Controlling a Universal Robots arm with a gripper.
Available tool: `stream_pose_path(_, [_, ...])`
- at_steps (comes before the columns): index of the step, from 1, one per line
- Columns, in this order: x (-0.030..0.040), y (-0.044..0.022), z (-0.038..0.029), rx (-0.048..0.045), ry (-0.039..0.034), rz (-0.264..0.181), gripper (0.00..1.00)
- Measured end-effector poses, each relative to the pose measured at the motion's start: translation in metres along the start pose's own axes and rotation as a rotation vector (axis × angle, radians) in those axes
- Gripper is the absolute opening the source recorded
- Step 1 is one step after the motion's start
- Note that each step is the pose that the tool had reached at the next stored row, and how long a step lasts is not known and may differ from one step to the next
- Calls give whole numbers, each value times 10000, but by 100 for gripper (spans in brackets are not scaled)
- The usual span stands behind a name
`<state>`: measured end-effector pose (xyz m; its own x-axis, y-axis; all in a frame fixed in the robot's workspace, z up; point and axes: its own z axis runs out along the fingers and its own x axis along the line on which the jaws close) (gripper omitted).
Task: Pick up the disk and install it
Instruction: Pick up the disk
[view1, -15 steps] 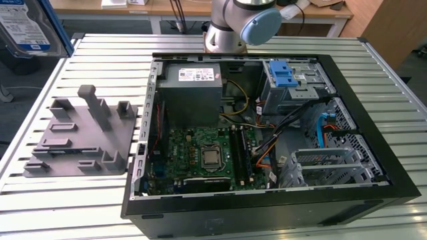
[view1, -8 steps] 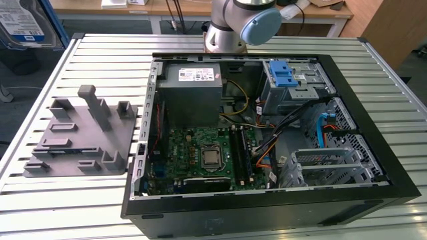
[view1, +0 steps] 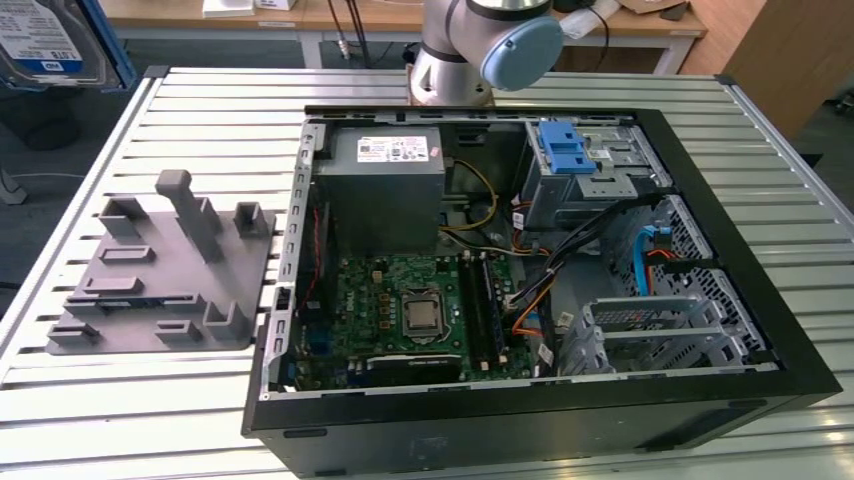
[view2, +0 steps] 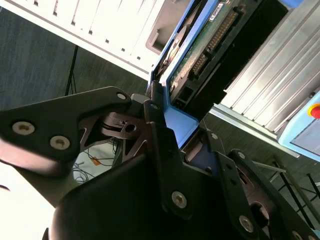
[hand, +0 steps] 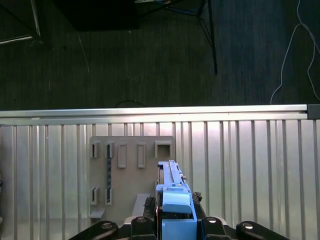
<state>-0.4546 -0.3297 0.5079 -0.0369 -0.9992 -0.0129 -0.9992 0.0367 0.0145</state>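
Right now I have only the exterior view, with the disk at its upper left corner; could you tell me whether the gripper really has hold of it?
Observer: Yes, in the second wrist view the gripper is shut on the disk, clamping its blue rail.
Operator: Thanks. How is it oriented?
Observer: In the first wrist view it hangs edge-on over the grey fixture on the slatted table.
Operator: Which face shows?
Observer: The second wrist view shows its green circuit board.

The exterior view, high up, and the first wrist view look down on the table (view1: 127, 400); both wrist views hug the gripper (hand: 172, 210).
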Motion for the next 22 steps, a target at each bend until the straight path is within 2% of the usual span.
stream_pose_path(7, [0,-11,0,1,-1,0,36])
stream_pose_path(15, [-4,-115,-2,0,-1,0,36])
stream_pose_path(22, [-6,-170,-3,0,-1,0,36])
